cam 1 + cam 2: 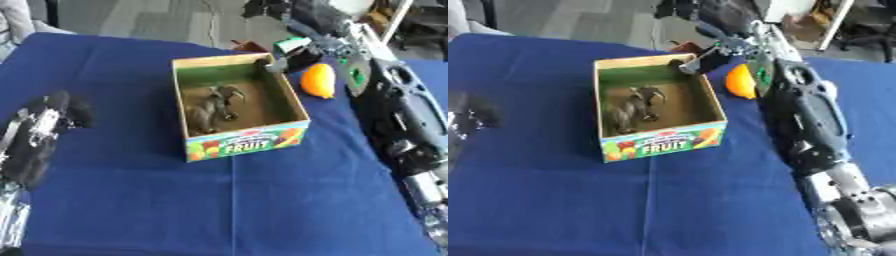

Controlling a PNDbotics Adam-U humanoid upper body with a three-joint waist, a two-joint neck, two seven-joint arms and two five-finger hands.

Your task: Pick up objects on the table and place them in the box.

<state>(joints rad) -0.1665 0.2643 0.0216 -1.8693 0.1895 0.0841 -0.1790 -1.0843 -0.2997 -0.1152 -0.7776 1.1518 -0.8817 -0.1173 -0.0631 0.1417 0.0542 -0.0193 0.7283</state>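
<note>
Box (241, 142) labelled FRUIT sits on the blue table (262, 210), a grey toy elephant (213, 106) lying inside it. Just right of the box lies an orange fruit (318, 80). The right hand (293, 52) hovers at the box's far right corner, its fingers unclear. Left of the box the left hand (44, 125) hovers, fingers relaxed, holding nothing.

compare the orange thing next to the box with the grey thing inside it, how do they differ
The orange object is bright, smooth and rounded; the grey object is dull grey-brown and irregular, with thin parts sticking out. The orange object lies on the blue tablecloth outside the box, by its right wall; the grey object lies on the box floor. Neither is held by a hand.
</note>
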